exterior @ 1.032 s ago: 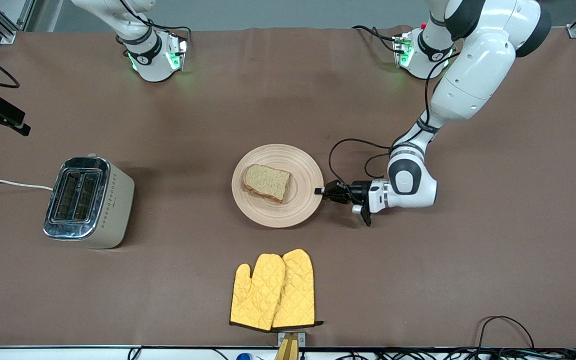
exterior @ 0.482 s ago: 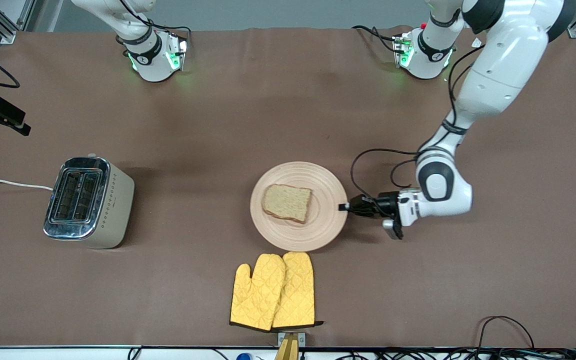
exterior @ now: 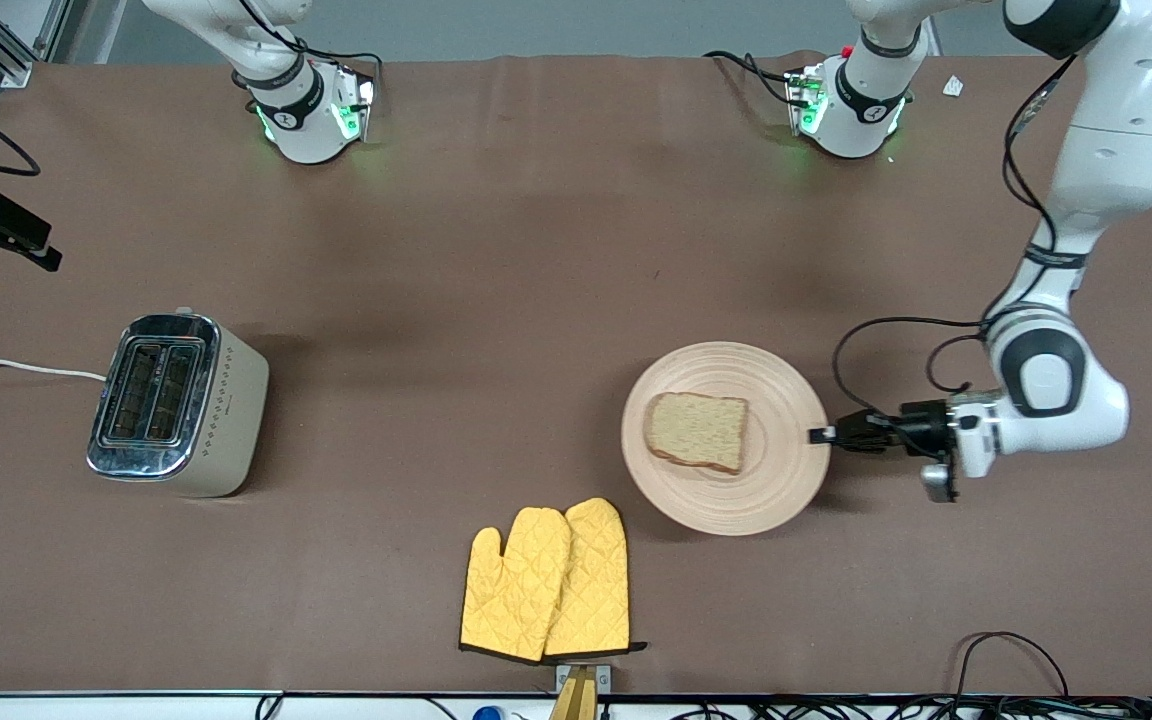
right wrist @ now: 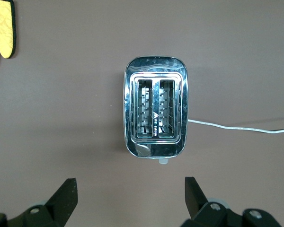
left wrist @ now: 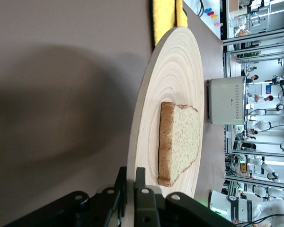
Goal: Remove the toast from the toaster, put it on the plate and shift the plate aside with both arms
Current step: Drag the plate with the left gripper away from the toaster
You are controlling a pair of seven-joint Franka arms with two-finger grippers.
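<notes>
The pale wooden plate (exterior: 781,475) lies toward the left arm's end of the table, with the toast (exterior: 697,430) flat on its middle. My left gripper (exterior: 820,436) is shut on the plate's rim at the edge toward the left arm's end. In the left wrist view the fingers (left wrist: 143,189) pinch the rim of the plate (left wrist: 173,71), and the toast (left wrist: 180,139) lies just past them. My right gripper (right wrist: 130,191) is open and empty, high over the toaster (right wrist: 155,108); its fingers show at the left edge of the front view.
The silver toaster (exterior: 176,402) stands toward the right arm's end, its white cord running off the table. A pair of yellow oven mitts (exterior: 548,582) lies near the front edge, close to the plate. Black cables lie at the front corner.
My left gripper has dragged the plate with the toast toward the left arm's end and a little nearer the front camera. The toaster and mitts have not moved.
</notes>
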